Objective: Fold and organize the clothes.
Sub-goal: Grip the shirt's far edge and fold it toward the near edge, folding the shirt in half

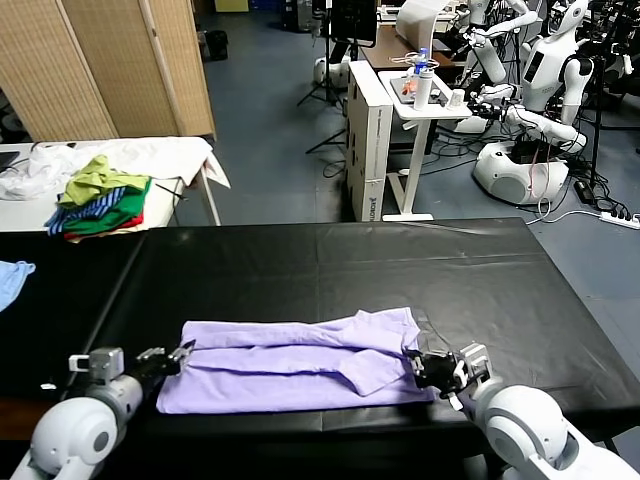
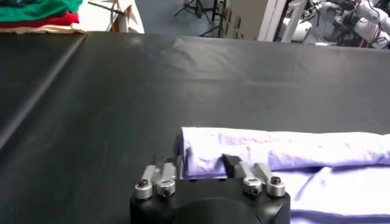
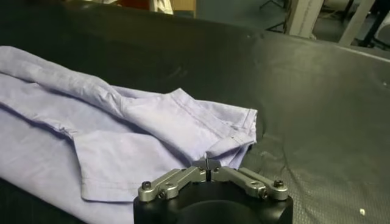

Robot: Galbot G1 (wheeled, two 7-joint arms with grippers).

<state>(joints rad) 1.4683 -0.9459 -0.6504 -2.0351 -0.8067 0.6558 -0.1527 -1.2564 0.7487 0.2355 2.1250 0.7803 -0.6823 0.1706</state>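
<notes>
We see the T-shirt (image 1: 295, 362) lying flat on the black table (image 1: 330, 265), along its near edge. The left gripper (image 1: 183, 353) sits at the shirt's left end, the right gripper (image 1: 415, 366) at its right end. Beyond the table's far left corner, a heap of garments (image 1: 98, 197) rests on another table (image 1: 170, 158).

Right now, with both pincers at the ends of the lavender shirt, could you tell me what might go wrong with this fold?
1. The right pincer is shut on only a thin hem fold of the T-shirt; the fabric may slip out when lifted.
2. The left pincer stands open around the shirt's rolled edge and could close on several layers or miss it.
3. The sleeve near the right pincer lies crumpled, so creases may be folded in.
</notes>
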